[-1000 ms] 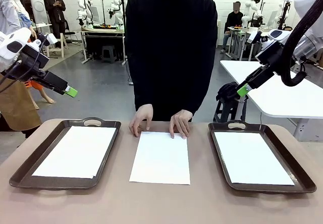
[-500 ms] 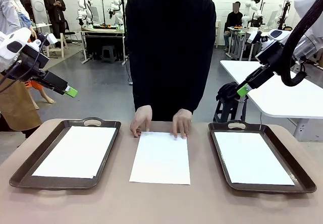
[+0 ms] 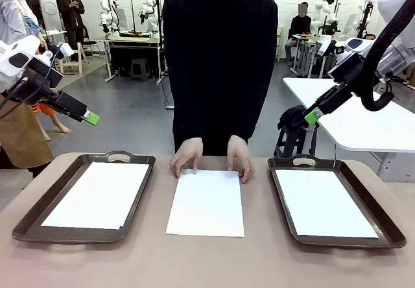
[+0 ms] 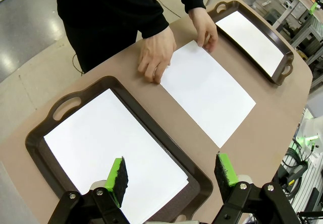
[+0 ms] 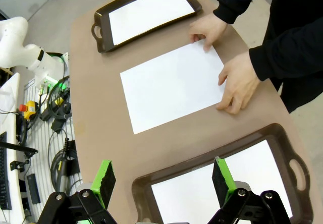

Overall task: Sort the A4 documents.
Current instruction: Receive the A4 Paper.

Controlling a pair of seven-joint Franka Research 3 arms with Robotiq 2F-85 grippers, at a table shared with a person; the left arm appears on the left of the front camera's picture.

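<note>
Front view: a loose A4 sheet (image 3: pixel 206 202) lies mid-bench between two trays, long axis running from the robot toward the person, whose hands (image 3: pixel 187 156) press its far corners. Both grippers hang high, about equally far off.

Left wrist view: the left gripper (image 4: pixel 171 172) gapes empty above the left tray (image 4: pixel 60 107), the sheet beyond it.

Right wrist view: the right gripper (image 5: pixel 160 179) stands open, empty, over the right tray (image 5: pixel 298 168).
</note>
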